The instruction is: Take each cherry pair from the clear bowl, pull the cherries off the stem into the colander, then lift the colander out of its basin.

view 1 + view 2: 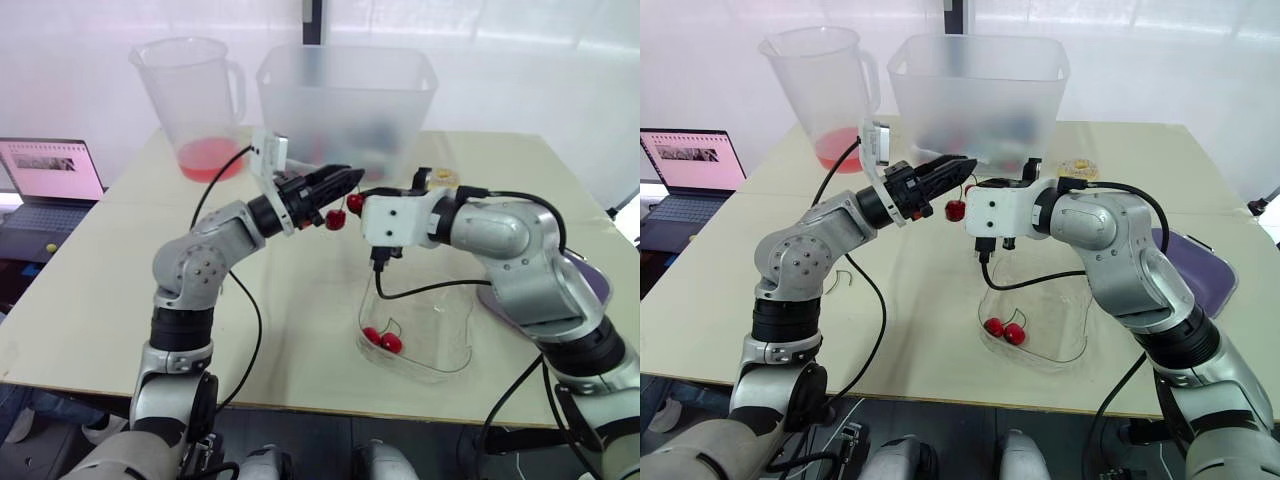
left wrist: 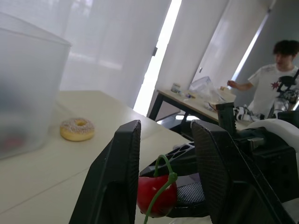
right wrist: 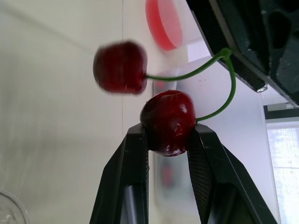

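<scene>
Right gripper (image 3: 169,134) clamped on cherry (image 3: 168,116); left gripper (image 1: 348,180) at stem (image 3: 219,77) fork, grip unclear; twin cherry (image 3: 119,67) dangles, poised for pull-apart.

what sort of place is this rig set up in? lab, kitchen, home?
Probably a lab or office workroom rather than a kitchen. A laptop sits open beside the plain work table, and a person stands at a second, cluttered bench across the room.
</scene>
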### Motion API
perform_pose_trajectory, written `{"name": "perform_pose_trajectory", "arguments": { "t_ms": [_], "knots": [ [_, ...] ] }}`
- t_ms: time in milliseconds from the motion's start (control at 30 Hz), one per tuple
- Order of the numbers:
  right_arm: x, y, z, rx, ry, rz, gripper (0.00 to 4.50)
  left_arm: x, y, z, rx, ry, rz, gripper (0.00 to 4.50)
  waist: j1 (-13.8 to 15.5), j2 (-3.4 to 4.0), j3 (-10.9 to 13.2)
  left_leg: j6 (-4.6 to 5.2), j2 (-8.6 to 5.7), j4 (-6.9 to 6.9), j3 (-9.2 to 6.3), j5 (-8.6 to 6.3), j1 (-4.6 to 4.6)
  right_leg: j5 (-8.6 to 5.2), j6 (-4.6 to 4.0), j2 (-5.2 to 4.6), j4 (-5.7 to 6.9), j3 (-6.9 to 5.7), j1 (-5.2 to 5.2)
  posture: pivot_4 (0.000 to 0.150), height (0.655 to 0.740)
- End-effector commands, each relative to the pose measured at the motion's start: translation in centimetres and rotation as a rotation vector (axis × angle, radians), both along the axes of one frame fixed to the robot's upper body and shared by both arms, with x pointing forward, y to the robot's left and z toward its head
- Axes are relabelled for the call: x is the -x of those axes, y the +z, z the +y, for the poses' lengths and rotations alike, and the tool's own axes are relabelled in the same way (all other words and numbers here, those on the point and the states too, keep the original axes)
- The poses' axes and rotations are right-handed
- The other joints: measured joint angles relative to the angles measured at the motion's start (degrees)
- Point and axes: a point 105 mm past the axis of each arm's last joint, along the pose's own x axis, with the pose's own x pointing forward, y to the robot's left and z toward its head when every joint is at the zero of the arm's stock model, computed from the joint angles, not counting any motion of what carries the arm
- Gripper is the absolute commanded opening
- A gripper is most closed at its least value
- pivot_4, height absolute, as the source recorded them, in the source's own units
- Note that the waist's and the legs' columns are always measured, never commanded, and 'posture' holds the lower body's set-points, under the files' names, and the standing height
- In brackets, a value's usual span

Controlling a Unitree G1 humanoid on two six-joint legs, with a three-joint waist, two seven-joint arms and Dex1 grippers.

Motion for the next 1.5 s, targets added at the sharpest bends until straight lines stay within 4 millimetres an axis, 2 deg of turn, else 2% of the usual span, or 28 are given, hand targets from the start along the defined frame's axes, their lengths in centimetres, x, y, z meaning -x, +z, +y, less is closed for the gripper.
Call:
{"name": "perform_pose_trajectory", "arguments": {
  "t_ms": [33,167,533,633,700,933,1000,1067,1100,1200,1300,1367,1433,1500],
  "knots": [
    [0.4,1.7,-0.1,-0.013,0.002,-0.061,0.77,0.6,0.6,-0.5,0.004,-0.006,-0.050,1.88,0.0,0.00,0.0,0.00,0.00,0.00,0.00,0.00,0.00,0.00,0.00,0.00,0.00,0.00,0.00,0.150,0.7078],
    [0.4,1.7,-0.1,-0.014,-0.002,-0.062,0.77,0.9,0.0,-0.9,-0.021,-0.012,-0.056,1.88,0.0,0.00,0.0,0.00,0.00,0.00,0.00,0.00,0.00,0.00,0.00,0.00,0.00,0.00,0.00,0.150,0.7078],
    [0.4,1.8,0.0,-0.017,-0.001,-0.062,0.77,0.8,0.3,-0.8,0.014,0.009,-0.052,1.88,0.0,0.00,0.0,0.00,0.00,0.00,0.00,0.00,0.00,0.00,0.00,-0.01,0.00,0.00,0.00,0.150,0.7078],
    [0.4,1.7,0.0,-0.016,0.000,-0.060,0.77,0.7,0.5,-0.7,0.030,0.008,-0.051,1.04,0.0,0.00,0.0,0.00,0.00,0.00,0.00,0.00,0.00,0.00,0.00,-0.01,0.00,0.00,0.00,0.150,0.7078],
    [0.4,1.7,0.1,-0.015,0.002,-0.058,0.77,0.7,0.5,-0.7,0.032,0.003,-0.049,0.04,0.0,0.00,0.0,0.00,0.00,0.00,0.00,0.00,0.00,0.00,0.00,-0.01,0.00,0.00,0.00,0.150,0.7078],
    [0.9,1.4,0.4,-0.029,0.033,-0.035,0.77,0.6,0.2,-0.7,0.027,0.001,-0.034,0.04,0.0,0.00,0.0,0.00,0.00,0.00,0.00,0.00,0.00,0.00,0.00,-0.01,0.00,0.00,0.00,0.150,0.7078],
    [1.2,1.1,0.2,-0.039,0.044,-0.003,1.71,0.6,0.2,-0.7,0.023,0.002,-0.033,0.00,0.0,0.00,0.0,0.00,0.00,0.00,-0.01,0.00,0.00,0.00,0.00,-0.01,0.00,0.00,0.00,0.150,0.7078],
    [1.4,0.9,0.0,-0.033,0.048,0.013,2.41,0.5,0.1,-0.6,0.012,0.001,-0.035,0.00,0.0,0.00,0.0,0.00,0.00,-0.01,-0.01,0.00,0.00,0.00,0.00,-0.01,0.00,0.00,0.00,0.150,0.7078],
    [1.5,0.9,-0.1,-0.030,0.049,0.017,2.99,0.5,0.1,-0.5,0.005,0.001,-0.037,0.00,0.0,0.00,0.0,0.00,0.00,0.00,-0.01,0.00,0.00,0.00,0.00,-0.01,0.00,0.00,0.00,0.150,0.7078],
    [2.2,0.7,-2.7,-0.003,0.011,0.038,4.41,0.3,0.1,0.4,-0.009,0.002,-0.033,0.00,0.3,-0.01,0.0,0.00,0.00,-0.01,-0.02,0.00,0.00,0.00,0.00,-0.01,-0.01,0.00,0.00,0.150,0.7078],
    [2.6,0.5,-5.0,-0.143,-0.045,0.143,4.46,0.4,0.2,0.8,-0.014,-0.035,-0.023,0.00,0.3,-0.02,0.0,0.01,-0.02,-0.01,-0.01,0.00,0.00,0.00,0.00,-0.02,-0.04,0.00,0.04,0.150,0.7078],
    [2.6,0.9,-6.1,-0.439,-0.071,0.268,4.46,1.0,-0.1,0.9,-0.042,-0.116,-0.005,0.00,0.0,-0.06,0.0,0.01,0.01,-0.01,-0.02,0.00,0.02,0.00,0.00,-0.01,-0.01,-0.01,0.05,0.150,0.7078],
    [3.7,0.8,-5.7,-0.659,0.046,0.476,4.46,2.1,-0.6,0.9,-0.089,-0.229,0.011,0.00,-0.2,-0.03,0.0,0.00,0.10,0.00,-0.02,0.00,0.06,0.00,-0.01,0.09,-0.01,0.00,0.09,0.150,0.7078],
    [4.8,0.6,-5.1,-0.788,0.160,0.700,4.46,2.9,-1.1,1.2,-0.118,-0.318,0.034,0.00,-0.2,-0.01,0.0,-0.01,0.16,-0.02,-0.03,0.01,0.08,0.01,-0.01,0.16,-0.01,-0.01,0.09,0.150,0.7078]
  ]
}}
